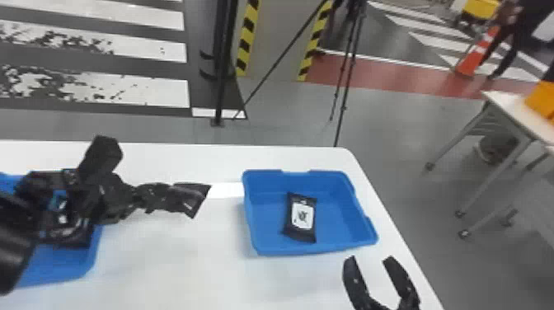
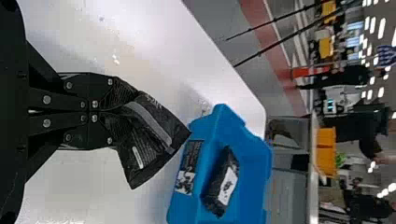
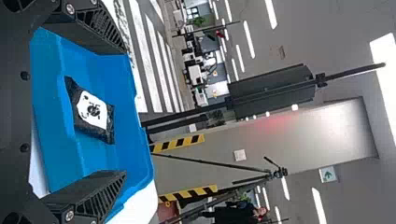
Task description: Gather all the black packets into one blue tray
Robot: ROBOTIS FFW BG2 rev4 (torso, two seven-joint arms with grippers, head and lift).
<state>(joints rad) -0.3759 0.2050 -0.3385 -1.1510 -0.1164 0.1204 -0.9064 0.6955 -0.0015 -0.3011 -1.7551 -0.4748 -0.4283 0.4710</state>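
Evidently a transfer is in hand: the left gripper has its fingers clamped on one end of a black packet, the rest of which sticks out past the tips towards the right-hand blue tray. That tray sits by the far right corner of the white table, and a second black packet with a white label lies on its floor, so it looks like the gathering place. The held packet is up over the table between the two trays, short of the right-hand tray's left wall.

At the table's left edge, the left-hand blue tray is partly covered by the left arm. Dark shapes there may include another packet, but the arm hides too much for me to be sure.

The right gripper stands with its fingers spread wide and nothing between them, near the tray's near right corner, towards the table's right edge.

Next, I judge, the left arm should carry its packet rightwards over the tray wall, high enough that the loose end doesn't catch the rim, then lower it beside the labelled one and let go. The right gripper needs to keep out of that path.
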